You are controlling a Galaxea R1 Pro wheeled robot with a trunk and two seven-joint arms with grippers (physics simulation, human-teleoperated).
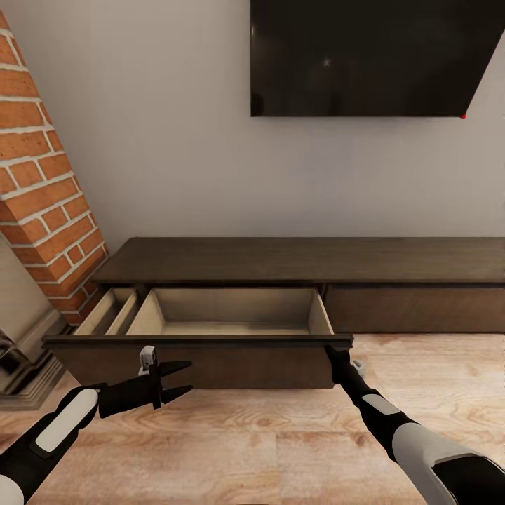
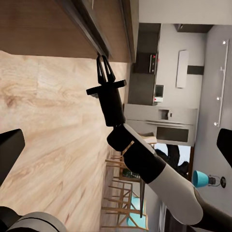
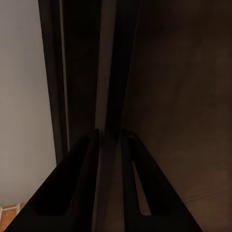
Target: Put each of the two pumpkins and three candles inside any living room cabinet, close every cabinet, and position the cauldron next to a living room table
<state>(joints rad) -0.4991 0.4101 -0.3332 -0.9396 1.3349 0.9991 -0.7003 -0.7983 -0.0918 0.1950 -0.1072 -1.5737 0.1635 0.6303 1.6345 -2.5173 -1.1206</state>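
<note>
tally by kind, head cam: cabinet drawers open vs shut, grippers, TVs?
Open drawers: 1, pulled out of the cabinet
Shut drawer fronts: 1
Grippers: 2, left gripper and right gripper
TVs: 1
Total: 5

Setting: home living room, simulated render. Evidence: flat black TV (image 1: 379,56) mounted on plain pale wall; long low dark brown cabinet (image 1: 294,261) beneath it, one drawer pulled out showing pale interior; red brick chimney column (image 1: 42,182) at left; light wood plank floor (image 1: 266,442). Left wrist view looks through to an open-plan kitchen: steel fridge (image 2: 166,124), dark built-in oven unit (image 2: 145,72), wooden chairs (image 2: 123,193).
</note>
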